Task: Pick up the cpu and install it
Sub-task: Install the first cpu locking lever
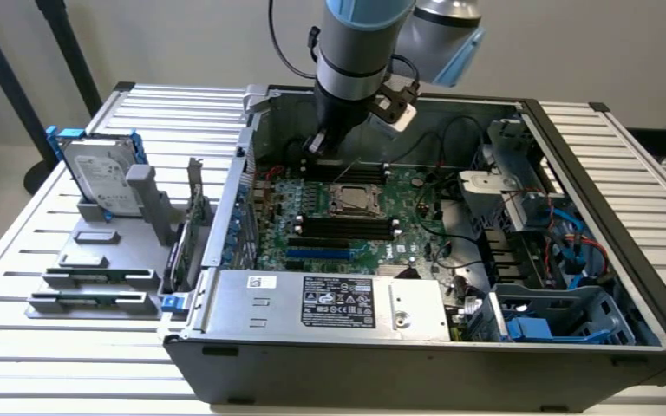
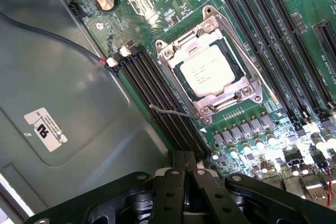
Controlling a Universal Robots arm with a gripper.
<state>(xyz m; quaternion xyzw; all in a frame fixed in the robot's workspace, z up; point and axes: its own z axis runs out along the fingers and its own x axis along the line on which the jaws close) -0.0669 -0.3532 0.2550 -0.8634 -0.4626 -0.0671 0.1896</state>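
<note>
Open case (image 1: 426, 373) lies on a slatted table (image 1: 32, 347), with the board (image 1: 420, 230) facing up. The arm (image 1: 356, 52) comes down from the top centre of the exterior frame. The gripper (image 1: 319, 146) sits low inside the case, over the upper edge of the board, just up and left of the socket (image 2: 226, 98) in that frame. Its fingers (image 2: 177, 174) are pressed together tip to tip with nothing between them, so it is closed and empty. The cpu (image 1: 354, 198) is at mid-frame in the exterior view. It lies flat in the socket, grey metal top up, with the socket's metal frame around its edges. The wrist view shows the fingertips hanging near one end of a bank of black memory slots (image 2: 157, 93). The cpu is close by but clear of the tips, and there is no contact. A second bank of slots runs along the socket's other side. The power supply (image 1: 327, 303) fills the lower centre of the case. On the exterior view's left, outside the case, a hard drive (image 1: 100, 178) stands upright in a blue bracket on a grey stand, well apart from the gripper.
</note>
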